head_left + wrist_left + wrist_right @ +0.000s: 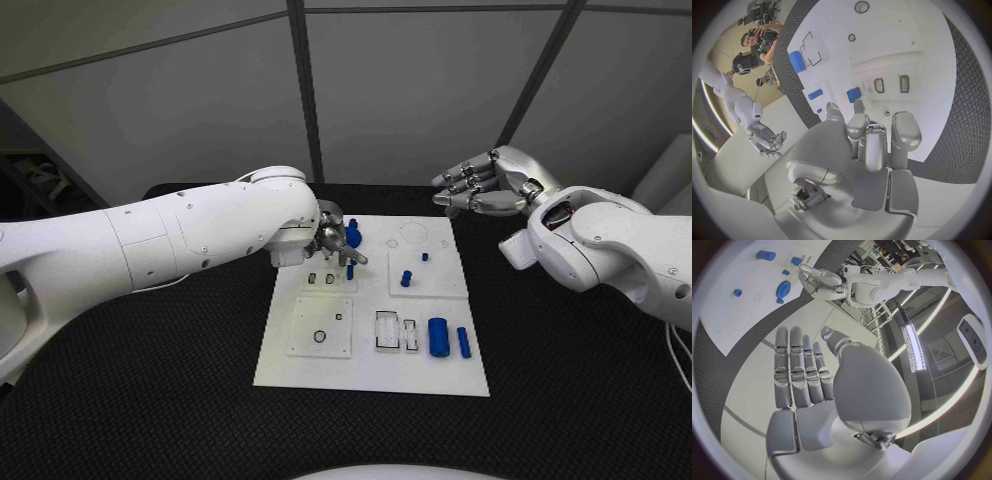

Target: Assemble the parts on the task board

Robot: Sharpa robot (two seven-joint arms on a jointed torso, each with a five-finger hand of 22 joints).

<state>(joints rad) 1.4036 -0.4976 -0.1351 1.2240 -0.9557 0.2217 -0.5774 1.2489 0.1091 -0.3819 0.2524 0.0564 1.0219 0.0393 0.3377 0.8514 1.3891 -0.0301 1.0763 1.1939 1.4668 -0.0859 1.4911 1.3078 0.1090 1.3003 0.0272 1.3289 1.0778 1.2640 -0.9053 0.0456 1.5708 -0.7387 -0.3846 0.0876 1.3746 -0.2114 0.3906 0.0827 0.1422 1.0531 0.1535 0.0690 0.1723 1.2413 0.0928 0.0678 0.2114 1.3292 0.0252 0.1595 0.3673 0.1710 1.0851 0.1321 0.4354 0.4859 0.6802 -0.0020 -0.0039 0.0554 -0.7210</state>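
Left hand [335, 240] over the board's [372, 370] upper-left part, fingers curled down at a small blue part [351, 270]; grip cannot be told. Right hand [483, 185] raised beyond the board's far right corner, holding nothing, fingers straight, close together.

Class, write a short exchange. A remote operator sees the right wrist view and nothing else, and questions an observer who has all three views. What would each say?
Operator: What lies along the near edge of the task board? It is cut off for me.
Observer: In the head view, a large blue cylinder lies beside a thinner blue cylinder, near the board's near right corner.
Operator: Is the left hand gripping a part?
Observer: I cannot tell. The left wrist view shows its fingers curled down over the board, with a blue part lying just beyond the fingertips.
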